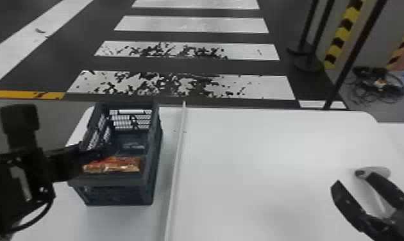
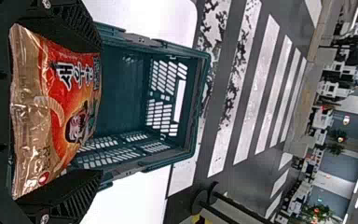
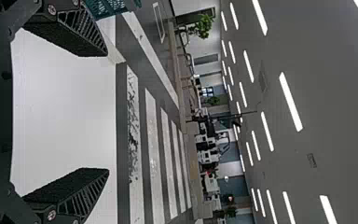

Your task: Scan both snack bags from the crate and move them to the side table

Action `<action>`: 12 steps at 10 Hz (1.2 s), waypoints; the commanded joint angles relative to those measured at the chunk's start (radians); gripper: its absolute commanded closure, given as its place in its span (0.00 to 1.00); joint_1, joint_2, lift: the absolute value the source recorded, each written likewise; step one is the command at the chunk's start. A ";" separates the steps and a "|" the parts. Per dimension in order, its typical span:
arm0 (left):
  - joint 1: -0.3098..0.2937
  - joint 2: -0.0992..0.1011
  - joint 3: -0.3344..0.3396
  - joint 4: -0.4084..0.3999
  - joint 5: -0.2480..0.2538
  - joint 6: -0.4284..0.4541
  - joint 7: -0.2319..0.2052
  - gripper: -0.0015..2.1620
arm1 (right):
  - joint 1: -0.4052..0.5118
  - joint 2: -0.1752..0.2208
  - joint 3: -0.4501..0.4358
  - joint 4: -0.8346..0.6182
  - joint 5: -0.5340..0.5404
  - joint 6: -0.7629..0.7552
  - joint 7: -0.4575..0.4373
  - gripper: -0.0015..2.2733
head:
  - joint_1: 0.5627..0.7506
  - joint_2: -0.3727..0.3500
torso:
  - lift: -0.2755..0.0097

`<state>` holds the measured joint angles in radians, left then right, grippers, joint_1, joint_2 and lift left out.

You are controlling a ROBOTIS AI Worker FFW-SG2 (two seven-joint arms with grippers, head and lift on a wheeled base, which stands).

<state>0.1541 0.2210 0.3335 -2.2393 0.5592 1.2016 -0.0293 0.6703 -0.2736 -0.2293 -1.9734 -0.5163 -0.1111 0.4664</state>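
Left hand (image 2: 100, 110) spread wide at snack bag (image 2: 51, 112), likely lined up to squeeze its ends. Bag in near end of crate (image 1: 114, 182); crinkled, glossy film, red and gold. Right hand (image 1: 353, 179) apart over smooth white worktop (image 1: 259, 160), ridged fingers spread, probably waiting. Crate oblong, rigid dark plastic, lattice walls. Beyond, worn white floor stripes (image 1: 195, 24).

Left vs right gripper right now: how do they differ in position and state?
Position: the left gripper is at the crate; the right gripper is over the right part of the white table.
Between the fingers: the left gripper has a snack bag there, though a firm grip can't be confirmed; the right gripper has nothing.
Shared: both are black, with two fingers spread wide.
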 commanded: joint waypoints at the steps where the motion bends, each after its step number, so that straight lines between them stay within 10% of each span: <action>1: -0.074 0.011 -0.018 0.063 -0.004 0.053 0.012 0.03 | 0.005 -0.004 -0.001 -0.007 0.001 0.000 0.000 0.05 | 0.70 0.54 | 0.63; 7: -0.347 0.005 -0.200 0.234 -0.078 0.370 0.109 0.04 | 0.020 -0.004 -0.015 -0.021 -0.005 0.000 0.000 0.05 | 0.70 0.49 | 0.63; 12: -0.430 -0.012 -0.231 0.282 -0.090 0.370 0.229 0.04 | 0.006 -0.007 -0.002 0.008 0.002 0.000 0.000 0.05 | 0.70 0.47 | 0.63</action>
<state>-0.2661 0.2103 0.1039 -1.9625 0.4674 1.5701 0.1950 0.6782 -0.2805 -0.2344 -1.9676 -0.5163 -0.1123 0.4663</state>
